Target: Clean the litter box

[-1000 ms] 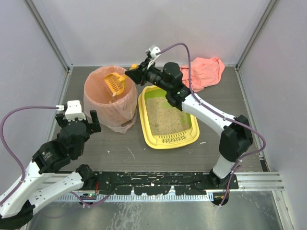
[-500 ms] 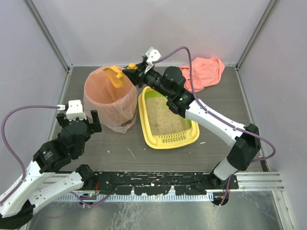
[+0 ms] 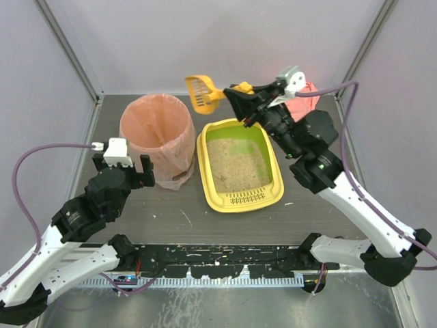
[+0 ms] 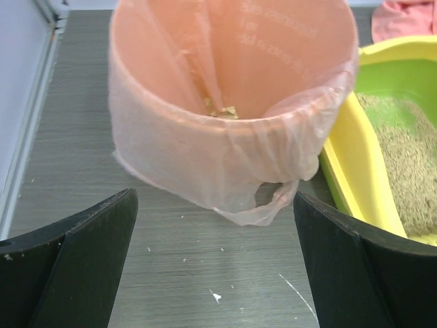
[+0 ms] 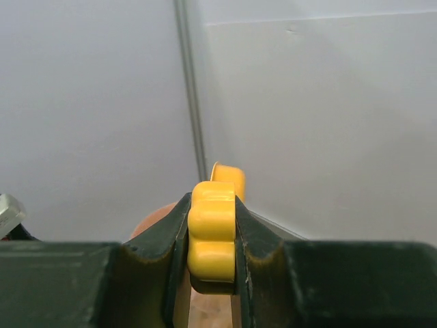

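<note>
Just right of the bin (image 3: 146, 156) sat the litter box (image 3: 236, 203), and you held the scoop (image 3: 199, 93) clamped in the right gripper (image 3: 234, 91) high to the right of the bin, likely to clear its rim; the left gripper (image 4: 215, 205) gaped empty.

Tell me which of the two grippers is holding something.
The right gripper: it is shut on the handle of the yellow scoop, held up above the table. The left gripper is open and empty, facing the pink-bagged bin.
</note>
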Available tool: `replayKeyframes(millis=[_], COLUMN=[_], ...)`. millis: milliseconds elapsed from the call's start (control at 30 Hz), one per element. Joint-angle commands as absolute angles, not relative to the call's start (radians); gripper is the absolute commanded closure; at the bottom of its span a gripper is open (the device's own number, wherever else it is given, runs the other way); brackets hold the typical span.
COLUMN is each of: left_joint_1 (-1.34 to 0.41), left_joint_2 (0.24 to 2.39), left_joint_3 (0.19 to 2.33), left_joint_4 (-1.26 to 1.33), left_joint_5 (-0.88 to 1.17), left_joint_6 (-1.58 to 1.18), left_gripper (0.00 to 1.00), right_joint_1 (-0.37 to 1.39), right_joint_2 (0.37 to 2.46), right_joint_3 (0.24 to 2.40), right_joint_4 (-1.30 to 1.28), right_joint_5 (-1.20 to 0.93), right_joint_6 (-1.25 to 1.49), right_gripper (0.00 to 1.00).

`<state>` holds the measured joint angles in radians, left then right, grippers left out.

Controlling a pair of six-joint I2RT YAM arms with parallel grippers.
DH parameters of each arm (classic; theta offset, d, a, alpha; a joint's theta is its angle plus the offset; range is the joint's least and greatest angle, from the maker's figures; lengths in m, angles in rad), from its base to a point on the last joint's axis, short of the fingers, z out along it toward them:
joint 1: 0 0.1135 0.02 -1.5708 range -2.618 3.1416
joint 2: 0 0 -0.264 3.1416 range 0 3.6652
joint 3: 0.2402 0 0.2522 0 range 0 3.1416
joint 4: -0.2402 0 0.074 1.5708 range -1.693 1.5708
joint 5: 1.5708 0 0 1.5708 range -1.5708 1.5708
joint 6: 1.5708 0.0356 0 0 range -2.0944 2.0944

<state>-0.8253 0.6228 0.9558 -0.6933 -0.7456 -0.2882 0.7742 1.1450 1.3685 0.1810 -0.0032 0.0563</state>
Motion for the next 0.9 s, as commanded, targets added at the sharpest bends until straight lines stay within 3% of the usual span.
replayKeyframes(millis=[0, 300, 633, 867], left_joint_1=[-0.827, -0.863, -0.934, -0.935], left_joint_2=[0.725, 0.995, 1.318, 1.498], left_joint_3=[1.012, 1.091, 1.183, 1.293], left_joint_4=[-0.570, -0.498, -0.433, -0.502], left_joint_5=[-0.617, -0.537, -0.566, -0.613], left_joint_6=[-0.220, -0.391, -0.521, -0.509], left_gripper=[0.02, 0.02, 0.23, 0.27], right_joint_1=[0.735, 0.708, 0.639, 0.597], right_joint_2=[1.077, 0.940, 0.913, 0.883], right_joint_3=[1.330, 1.069, 0.868, 0.831], right_joint_4=[-0.044, -0.138, -0.095, -0.089], right_joint_5=[0.183, 0.409, 0.347, 0.330], right_joint_6=[0.091, 0.202, 0.372, 0.391], right_gripper=[0.99, 0.99, 0.99, 0.99])
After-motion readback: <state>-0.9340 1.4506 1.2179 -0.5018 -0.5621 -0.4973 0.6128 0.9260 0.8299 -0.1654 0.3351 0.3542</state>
